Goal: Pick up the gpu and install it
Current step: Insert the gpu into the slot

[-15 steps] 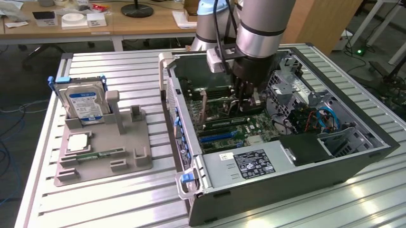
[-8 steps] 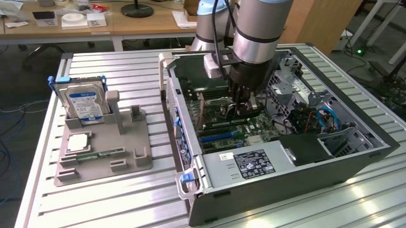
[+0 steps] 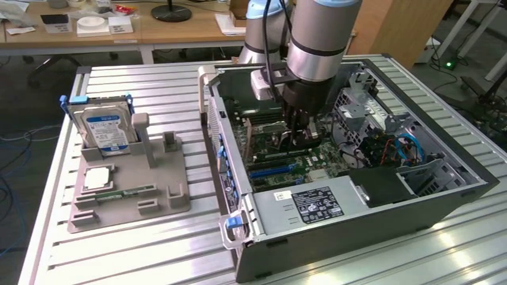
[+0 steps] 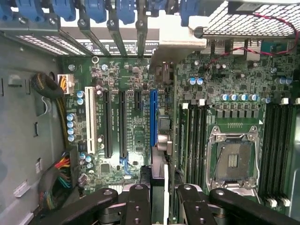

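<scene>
While my gripper [image 4: 161, 204] pinched the gpu [image 4: 162, 180] on a narrow opening, the card sat edge-on to the wrist camera, so I saw a thin strip of it and not the face. My fingers [image 4: 137, 206] flanked it on both sides. The card hung inside the case [image 3: 380, 237] over the motherboard [image 4: 131, 93]. It ran roughly parallel to the long blue slot [image 4: 153, 117] and lay just beside it.

Risks as I judged them:
- The card looked offset to one side of the blue slot, not over it. Pressing down from there would land the connector edge on bare board or on the small parts next to the slot.
- My hold was on a thin edge. Any tilt could rack the card in the fingers and seat one end first (a classic jam).
- I took the pale metal piece [image 4: 180, 44] at the far end for the bracket. It sat close to the rear slot bars [image 4: 112, 33] with the blue latches. A catch there would lever the card.
- The memory slots [image 4: 192, 136] and the open CPU socket [image 4: 233, 161] were near on the other side, so sideways drift was bad news.

Hard to make out:
- The connector edge was hidden under the card itself.
- I couldn't tell whether the card touched the slot or hovered.
- The pad contact was hidden behind the finger links.
- From the exterior camera, the arm [image 3: 317, 41] covered part of the card.

Farther out, the hard drive [image 3: 105, 132] stood in the grey tray [image 3: 127, 202], well apart from all this.
</scene>
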You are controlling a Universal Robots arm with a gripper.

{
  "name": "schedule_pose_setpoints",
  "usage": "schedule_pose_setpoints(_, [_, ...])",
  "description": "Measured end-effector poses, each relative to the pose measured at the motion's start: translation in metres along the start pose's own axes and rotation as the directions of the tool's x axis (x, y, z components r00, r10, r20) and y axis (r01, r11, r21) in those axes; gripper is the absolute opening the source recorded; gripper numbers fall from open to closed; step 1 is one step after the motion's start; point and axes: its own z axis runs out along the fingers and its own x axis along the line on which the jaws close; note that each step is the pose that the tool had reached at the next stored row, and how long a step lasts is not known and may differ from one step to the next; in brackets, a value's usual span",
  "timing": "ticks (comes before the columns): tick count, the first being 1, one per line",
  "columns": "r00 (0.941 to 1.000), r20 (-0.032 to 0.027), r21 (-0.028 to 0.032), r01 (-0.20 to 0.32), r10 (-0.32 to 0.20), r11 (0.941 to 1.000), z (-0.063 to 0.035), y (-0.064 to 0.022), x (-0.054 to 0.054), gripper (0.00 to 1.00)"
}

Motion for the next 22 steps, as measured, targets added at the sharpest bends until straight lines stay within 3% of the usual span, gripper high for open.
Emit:
schedule_pose_setpoints(12, [1.0000,-0.0011,-0.0060,0.000,0.000,1.0000,0.0149,0.0068,0.001,0.27])
schedule_pose_setpoints(22, [1.0000,-0.0015,-0.0212,-0.001,0.001,0.9998,0.0282,0.0106,0.002,0.27])
